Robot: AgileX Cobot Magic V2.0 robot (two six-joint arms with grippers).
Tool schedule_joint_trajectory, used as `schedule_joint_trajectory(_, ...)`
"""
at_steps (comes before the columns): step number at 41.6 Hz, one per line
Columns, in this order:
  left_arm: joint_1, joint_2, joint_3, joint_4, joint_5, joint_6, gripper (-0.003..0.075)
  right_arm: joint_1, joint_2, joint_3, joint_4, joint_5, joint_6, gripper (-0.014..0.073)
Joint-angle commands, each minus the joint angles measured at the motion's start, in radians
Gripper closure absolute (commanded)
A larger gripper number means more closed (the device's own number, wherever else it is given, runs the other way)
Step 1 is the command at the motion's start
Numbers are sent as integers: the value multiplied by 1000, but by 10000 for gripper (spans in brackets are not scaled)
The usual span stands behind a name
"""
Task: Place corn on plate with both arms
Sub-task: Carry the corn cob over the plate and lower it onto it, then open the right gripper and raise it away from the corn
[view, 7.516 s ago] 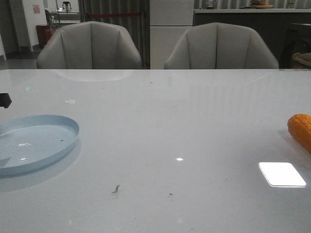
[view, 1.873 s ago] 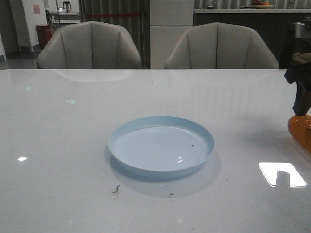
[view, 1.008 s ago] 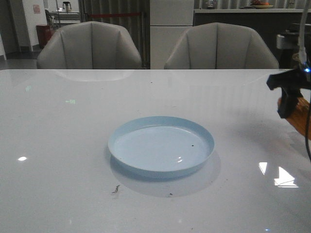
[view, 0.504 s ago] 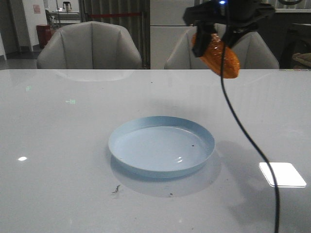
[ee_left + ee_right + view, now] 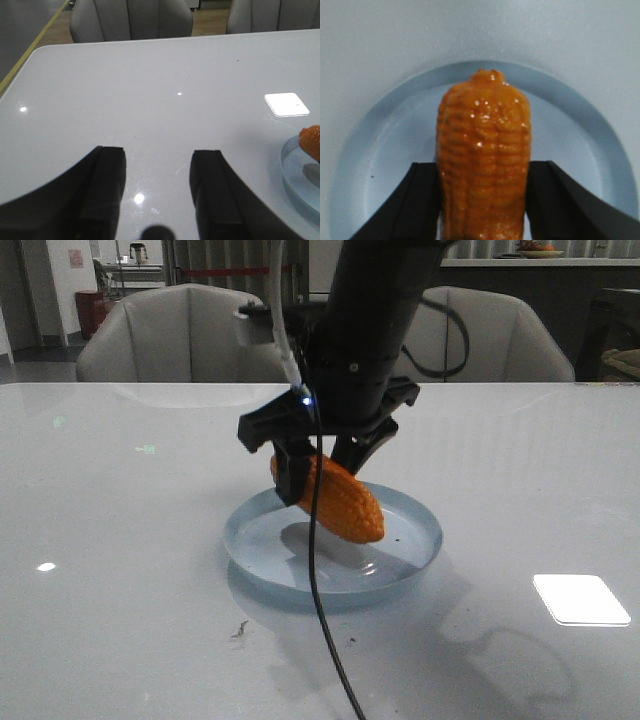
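Note:
The pale blue plate lies at the table's middle. My right gripper is shut on the orange-yellow corn and holds it tilted just over the plate, its lower tip close to the plate's floor. In the right wrist view the corn sits between the two black fingers with the plate beneath. My left gripper is open and empty over bare table, away to the plate's left. The plate's edge and the corn's tip show at the side of the left wrist view.
Two grey chairs stand behind the table's far edge. A black cable hangs from the right arm across the plate's front. A bright light patch lies on the table at the right.
The right arm has swung left from high behind the plate and lowered the corn down over the plate. The plate has stayed in place.

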Motion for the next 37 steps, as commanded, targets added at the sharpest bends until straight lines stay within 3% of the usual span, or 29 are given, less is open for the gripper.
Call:
schedule_joint_trajectory(1, -1, 0, -29, -14, -79, -8, 344, 0, -27, -33, -2, -13, -17, 280)
schedule_joint_trajectory(7, -1, 0, -29, -14, -79, -8, 344, 0, -11, -33, -6, -10, -17, 129)
schedule_joint_trajectory(11, -1, 0, -29, -14, -79, -8, 344, 0, -11, -35, -6, -17, -17, 79)
schedule_joint_trajectory(22, -1, 0, -29, -14, -79, -8, 344, 0, -11, -131, -6, 79, -17, 77)
schedule_joint_trajectory(37, -1, 0, -29, -14, -79, -8, 344, -26, -51, -461, -56, 346, -20, 85)
